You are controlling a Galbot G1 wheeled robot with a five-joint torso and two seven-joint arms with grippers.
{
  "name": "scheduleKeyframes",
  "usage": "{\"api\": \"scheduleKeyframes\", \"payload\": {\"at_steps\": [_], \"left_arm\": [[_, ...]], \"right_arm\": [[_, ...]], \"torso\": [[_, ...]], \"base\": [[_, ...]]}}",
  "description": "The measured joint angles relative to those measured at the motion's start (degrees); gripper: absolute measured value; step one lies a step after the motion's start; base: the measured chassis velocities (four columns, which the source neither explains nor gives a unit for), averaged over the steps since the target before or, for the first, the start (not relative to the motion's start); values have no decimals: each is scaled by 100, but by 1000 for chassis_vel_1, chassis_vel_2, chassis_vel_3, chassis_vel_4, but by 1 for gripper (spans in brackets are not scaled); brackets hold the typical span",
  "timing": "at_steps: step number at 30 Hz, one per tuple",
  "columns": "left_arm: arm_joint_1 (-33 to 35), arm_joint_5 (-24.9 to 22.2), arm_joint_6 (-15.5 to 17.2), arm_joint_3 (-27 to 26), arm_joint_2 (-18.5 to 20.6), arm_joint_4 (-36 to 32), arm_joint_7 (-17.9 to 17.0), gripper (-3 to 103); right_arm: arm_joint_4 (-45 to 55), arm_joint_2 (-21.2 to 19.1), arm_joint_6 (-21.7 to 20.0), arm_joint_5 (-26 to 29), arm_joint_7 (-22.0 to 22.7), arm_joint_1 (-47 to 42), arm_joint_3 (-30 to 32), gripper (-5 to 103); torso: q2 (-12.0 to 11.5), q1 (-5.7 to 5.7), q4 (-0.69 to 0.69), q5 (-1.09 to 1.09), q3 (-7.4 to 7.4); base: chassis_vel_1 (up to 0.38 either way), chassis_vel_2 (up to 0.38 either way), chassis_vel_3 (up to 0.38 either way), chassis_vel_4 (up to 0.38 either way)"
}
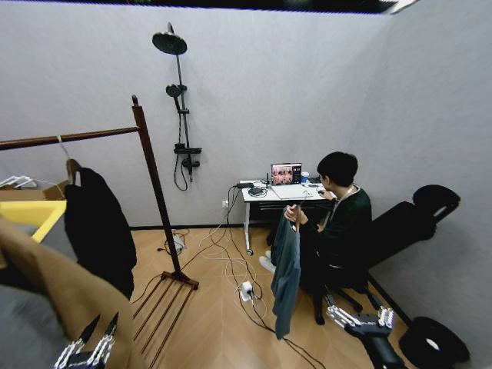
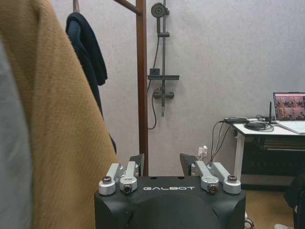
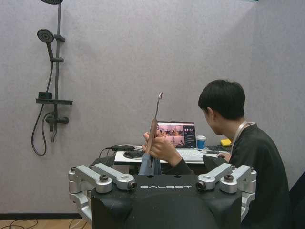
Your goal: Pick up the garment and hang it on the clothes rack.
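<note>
— Garment (image 1: 286, 275): where does it hang?
— From a seated person's raised hand (image 1: 291, 214), beside the white tabletop (image 1: 257, 194). The teal shirt drops straight down, its hem just above the wood floor (image 1: 215, 323), and cables (image 1: 231, 269) trail on the boards beside it. In the right wrist view the hanger's metal hook (image 3: 157, 102) stands upright above that hand.
— And the clothes rack (image 1: 157, 196)?
— On the robot's left, well apart from the shirt. Its post leans up from a slatted base, and the bar runs off the left edge carrying a black garment (image 1: 98, 231). A tan coat (image 1: 69, 296) crowds the near left corner. Cable-strewn floor lies between the rack's base and the shirt.
— The jaws?
— Left gripper (image 1: 86, 352) sits low, just beside the coat, jaws partly open around nothing. Right gripper (image 1: 361, 317) sits low on the right, near the person's chair, jaws wide and empty.
</note>
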Motion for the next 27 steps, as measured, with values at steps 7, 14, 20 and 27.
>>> {"api": "scheduleKeyframes", "payload": {"at_steps": [7, 14, 20, 27], "left_arm": [[0, 0, 0, 0, 0, 0, 1, 46], [0, 0, 0, 0, 0, 0, 2, 46], [-1, 0, 0, 0, 1, 0, 1, 46], [0, 0, 0, 0, 0, 0, 0, 46]], "right_arm": [[0, -4, -6, 6, 36, -1, 11, 100], [0, -46, -76, 73, 154, 39, 72, 100], [1, -206, -181, 184, 632, 229, 86, 100], [0, -262, -226, 230, 809, 295, 91, 100]], "torso": [[0, 0, 1, 1, 0], [0, 1, -1, -1, 0], [-3, 10, -2, -2, 2], [0, -2, 0, 0, -1]], "base": [[-228, 225, 207, -223], [-224, 234, 242, -221], [-190, 190, 209, -200], [-16, 40, 40, 5]]}}
